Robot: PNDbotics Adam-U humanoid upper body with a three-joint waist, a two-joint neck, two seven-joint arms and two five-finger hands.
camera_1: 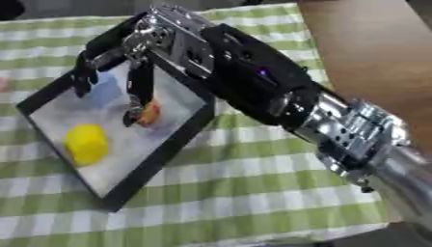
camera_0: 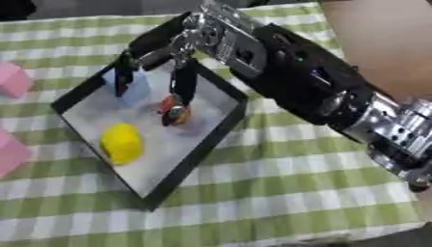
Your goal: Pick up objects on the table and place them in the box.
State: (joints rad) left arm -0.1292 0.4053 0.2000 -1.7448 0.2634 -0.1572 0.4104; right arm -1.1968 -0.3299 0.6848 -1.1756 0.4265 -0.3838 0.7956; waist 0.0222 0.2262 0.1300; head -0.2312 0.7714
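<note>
Nearest you, the yellow object (camera_0: 121, 143) is lying in the box (camera_0: 195, 157) toward its 7 o'clock corner; it looks rounded and smooth, so I judge it is light and already placed.

Just beyond it, toward the box's centre, your right hand (camera_0: 207, 41) is reaching in from 2 o'clock, its fingers (camera_0: 182, 82) pointing down over a small reddish-orange object (camera_0: 176, 113). The fingertips are touching it or sitting just beside it; I cannot tell whether they are pinching it or have let go. It looks small, rounded and probably slippery, so take it across its widest part.

At the box's 11 o'clock corner a pale blue block (camera_0: 132, 89) is standing, stiff and flat-sided.

At 9 o'clock, outside the box, two pink objects (camera_0: 13, 80) are waiting on the checked cloth (camera_0: 287, 193); take them by opposite flat sides. Your left hand is not showing.
</note>
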